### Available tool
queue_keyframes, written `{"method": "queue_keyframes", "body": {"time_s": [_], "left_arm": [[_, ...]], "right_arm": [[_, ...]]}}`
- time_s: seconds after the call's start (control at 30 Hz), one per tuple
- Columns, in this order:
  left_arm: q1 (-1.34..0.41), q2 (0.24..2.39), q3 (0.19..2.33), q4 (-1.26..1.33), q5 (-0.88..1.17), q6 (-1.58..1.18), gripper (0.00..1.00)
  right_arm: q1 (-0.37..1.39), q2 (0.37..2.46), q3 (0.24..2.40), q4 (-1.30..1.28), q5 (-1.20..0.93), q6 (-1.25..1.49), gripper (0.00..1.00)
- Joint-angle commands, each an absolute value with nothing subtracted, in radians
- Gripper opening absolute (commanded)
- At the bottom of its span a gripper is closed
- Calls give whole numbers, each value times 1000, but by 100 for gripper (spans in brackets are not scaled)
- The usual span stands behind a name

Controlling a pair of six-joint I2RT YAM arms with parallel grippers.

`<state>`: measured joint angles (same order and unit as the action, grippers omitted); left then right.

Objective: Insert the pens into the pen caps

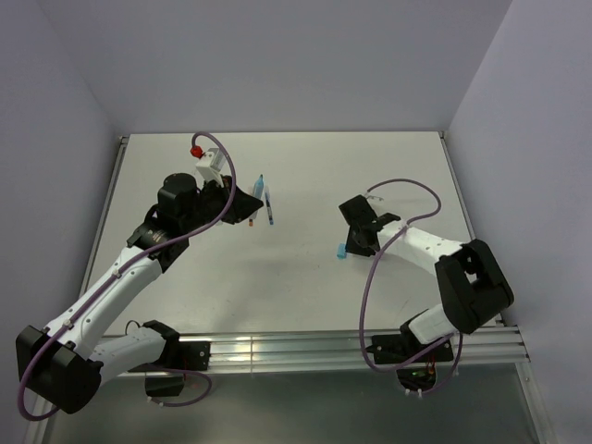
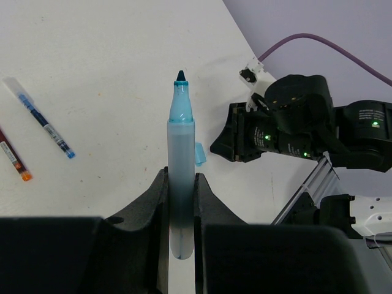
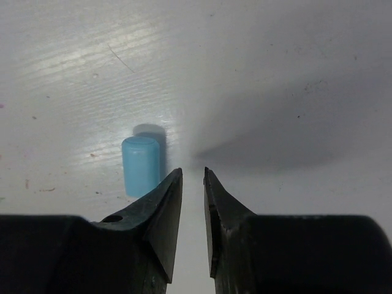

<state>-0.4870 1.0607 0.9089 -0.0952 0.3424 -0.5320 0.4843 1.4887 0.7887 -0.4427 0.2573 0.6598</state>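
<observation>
My left gripper [image 1: 248,201] [image 2: 182,177] is shut on the light blue marker [image 2: 181,147]. It holds the marker off the table, bare tip pointing away; the marker also shows in the top view [image 1: 260,187]. A thin dark blue pen [image 1: 269,209] [image 2: 43,119] and a thin red pen [image 2: 12,158] lie on the table beside it. The light blue cap [image 1: 341,251] [image 3: 141,165] [image 2: 199,154] lies on its side. My right gripper [image 1: 357,239] [image 3: 193,174] hangs just right of the cap, jaws a little apart and empty. No green or yellow marker or cap is in view.
The white table [image 1: 296,287] is walled at the back and both sides. An aluminium rail [image 1: 351,347] runs along the near edge by the arm bases. A purple cable [image 1: 407,185] loops above the right arm.
</observation>
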Motion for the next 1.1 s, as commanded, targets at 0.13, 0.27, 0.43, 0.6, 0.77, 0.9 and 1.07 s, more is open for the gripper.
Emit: {"method": "queue_keyframes", "body": {"time_s": [0.13, 0.27, 0.43, 0.6, 0.77, 0.9, 1.07], "left_arm": [[-486, 1055, 950, -83, 359, -512, 0], [-486, 1052, 948, -83, 360, -512, 0], [-486, 1051, 950, -83, 362, -512, 0], [-486, 1046, 953, -84, 364, -512, 0], [-486, 1040, 953, -86, 360, -509, 0], [-488, 1040, 951, -84, 362, -509, 0], [-486, 1040, 951, -86, 360, -508, 0]], "right_arm": [[477, 1362, 867, -474, 273, 673, 33], [480, 1397, 884, -466, 253, 680, 36], [483, 1446, 896, -457, 244, 680, 41], [486, 1473, 908, -449, 233, 683, 46], [495, 1494, 919, -448, 230, 683, 47], [505, 1509, 920, -442, 230, 686, 47], [509, 1534, 916, -436, 229, 686, 48]]}}
